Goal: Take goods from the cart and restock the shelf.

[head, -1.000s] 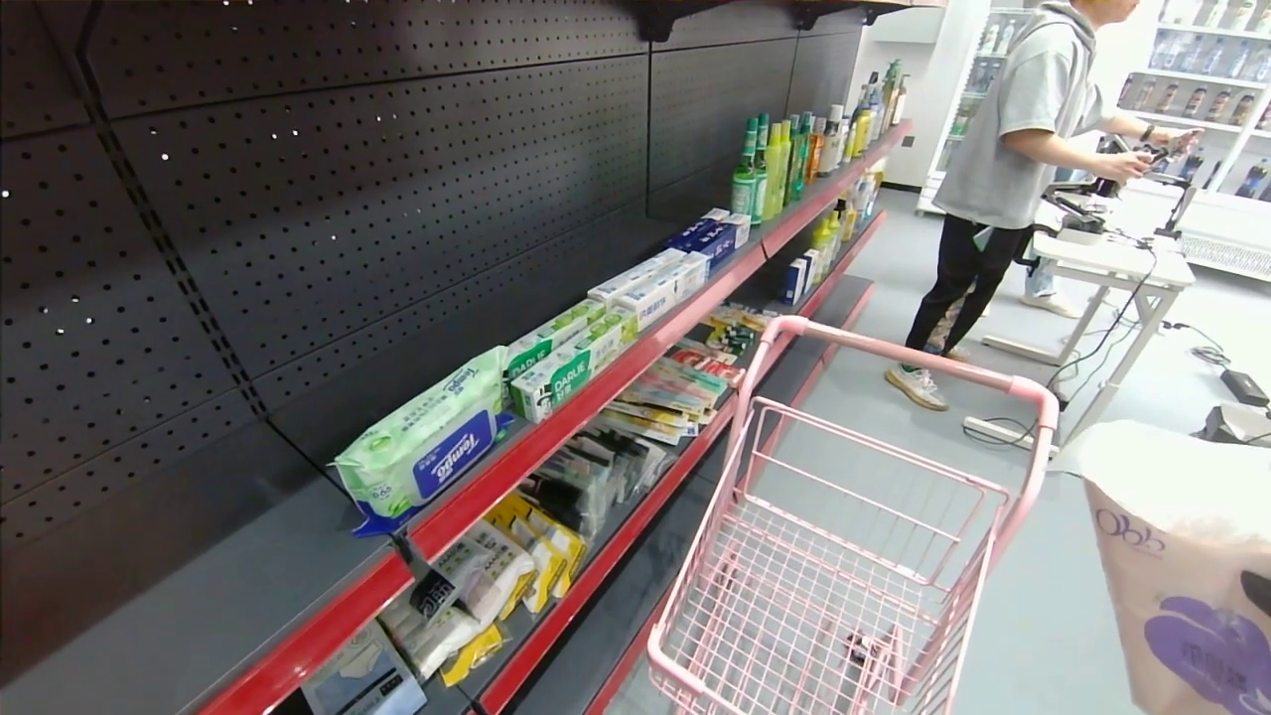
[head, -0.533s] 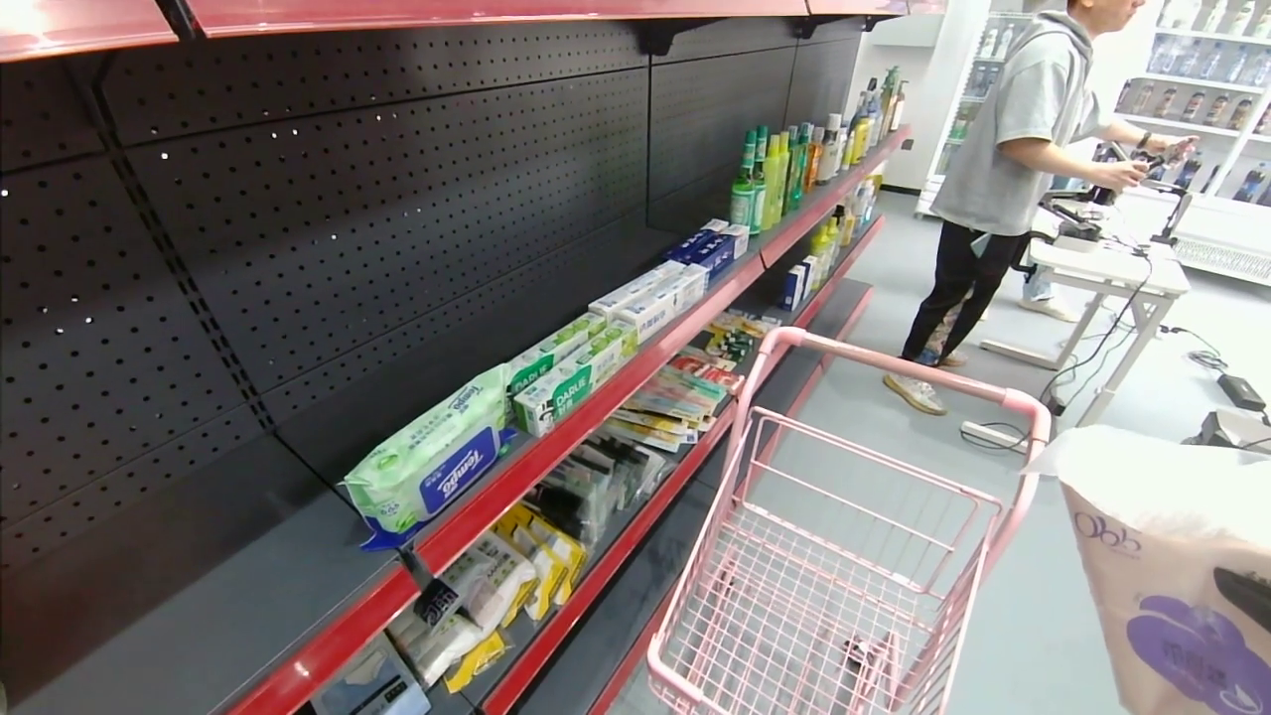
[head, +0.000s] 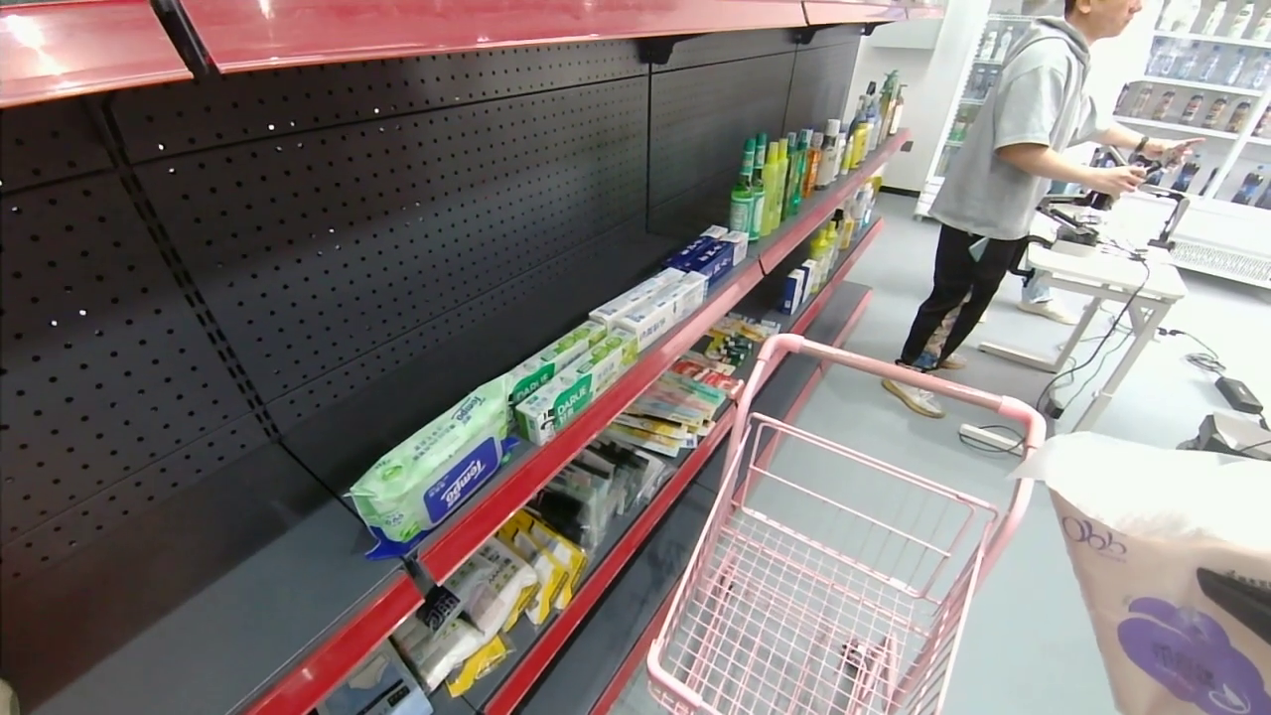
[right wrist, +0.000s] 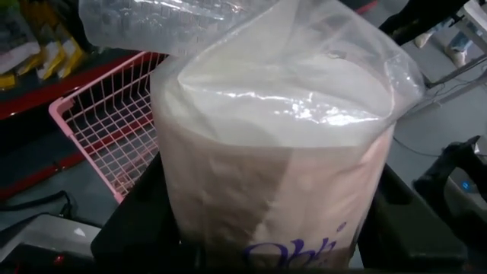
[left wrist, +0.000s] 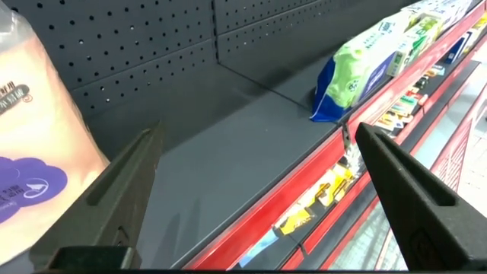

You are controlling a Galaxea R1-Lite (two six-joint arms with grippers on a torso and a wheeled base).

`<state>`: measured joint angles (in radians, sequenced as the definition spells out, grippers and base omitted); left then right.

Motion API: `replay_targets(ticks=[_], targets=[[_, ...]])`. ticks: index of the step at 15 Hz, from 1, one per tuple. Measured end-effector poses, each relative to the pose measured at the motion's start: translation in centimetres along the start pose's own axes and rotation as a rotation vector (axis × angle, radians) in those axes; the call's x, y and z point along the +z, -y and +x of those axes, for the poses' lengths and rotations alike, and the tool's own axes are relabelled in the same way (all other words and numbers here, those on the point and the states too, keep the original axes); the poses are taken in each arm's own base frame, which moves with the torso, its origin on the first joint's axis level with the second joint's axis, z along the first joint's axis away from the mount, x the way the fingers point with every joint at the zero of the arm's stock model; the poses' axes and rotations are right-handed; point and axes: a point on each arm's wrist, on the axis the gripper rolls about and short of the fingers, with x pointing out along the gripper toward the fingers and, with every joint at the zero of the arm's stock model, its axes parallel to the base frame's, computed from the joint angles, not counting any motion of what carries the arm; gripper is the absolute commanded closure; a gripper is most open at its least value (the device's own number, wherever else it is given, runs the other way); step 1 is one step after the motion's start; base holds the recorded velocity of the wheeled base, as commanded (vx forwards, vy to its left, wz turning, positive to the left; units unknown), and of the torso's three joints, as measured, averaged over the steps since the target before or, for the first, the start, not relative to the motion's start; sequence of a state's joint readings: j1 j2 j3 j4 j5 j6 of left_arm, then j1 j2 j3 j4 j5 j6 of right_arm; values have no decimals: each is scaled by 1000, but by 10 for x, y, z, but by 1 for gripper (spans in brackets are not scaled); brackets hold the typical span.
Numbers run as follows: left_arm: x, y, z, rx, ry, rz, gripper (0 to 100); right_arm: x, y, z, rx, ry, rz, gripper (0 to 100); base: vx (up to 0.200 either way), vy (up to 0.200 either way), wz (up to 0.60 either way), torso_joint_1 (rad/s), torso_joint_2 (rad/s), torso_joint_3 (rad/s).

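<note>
Beside the pink cart (head: 894,368): tissue pack (head: 1162,556), cut off at frame edge.
I see right gripper (right wrist: 266,228) clamped on it, fingers mostly hidden; left gripper (left wrist: 259,137) spread wide over the shelf (left wrist: 228,148).

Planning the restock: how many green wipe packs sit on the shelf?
1. The green wipe pack lies on the shelf, at its front edge beside the toothpaste boxes. Others may be hidden farther along.

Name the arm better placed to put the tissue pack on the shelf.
Right. The right gripper grips the tissue pack; the left gripper hangs open and empty over the bare shelf.
</note>
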<state>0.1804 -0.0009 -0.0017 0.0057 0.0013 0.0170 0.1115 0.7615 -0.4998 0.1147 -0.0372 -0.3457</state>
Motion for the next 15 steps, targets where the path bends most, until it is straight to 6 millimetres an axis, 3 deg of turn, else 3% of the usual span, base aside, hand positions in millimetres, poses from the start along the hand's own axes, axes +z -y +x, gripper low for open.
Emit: replay_targets(ticks=[3, 15], targets=[[0, 0, 0, 0, 0, 0, 0, 1, 1, 2, -3, -6, -6, 100, 0, 0, 0, 0, 0, 0], [0, 0, 0, 0, 0, 0, 0, 24, 8, 7, -9, 22, -33, 100, 0, 0, 600, 6, 1, 0]])
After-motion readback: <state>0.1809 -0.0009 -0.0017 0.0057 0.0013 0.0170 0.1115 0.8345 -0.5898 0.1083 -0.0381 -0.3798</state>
